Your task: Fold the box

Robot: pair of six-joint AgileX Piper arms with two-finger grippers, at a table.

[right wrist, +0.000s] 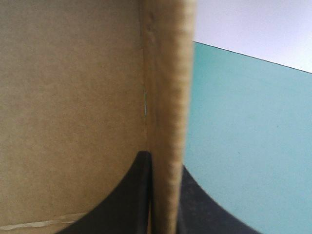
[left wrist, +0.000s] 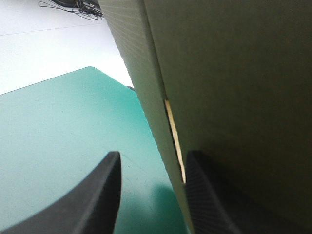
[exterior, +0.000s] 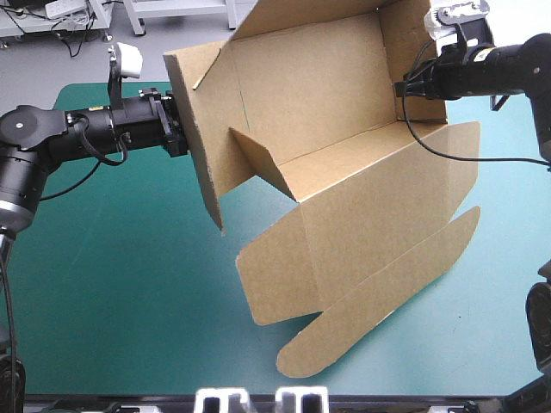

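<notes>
Your box [exterior: 344, 181] was plain brown corrugated board, matt and uncoated, its paper face finely fibrous and faintly mottled close up. Its creases were pressed sharp. Where the right pincer [right wrist: 163, 161] met the wall, the cut edge looked rough and fuzzy, with a ribbed grain. Beside the left pincer [left wrist: 153, 157] a pale raw strip showed along another cut edge. The counter [exterior: 120, 292] wore a smooth teal-green cover, matt like a rubbery mat, with only a soft sheen and a few tiny specks. The black fingers [left wrist: 97, 195] you saw in the left wrist view were dull, finely pebbled plastic by the look; the right pincer's looked equally dull.
</notes>
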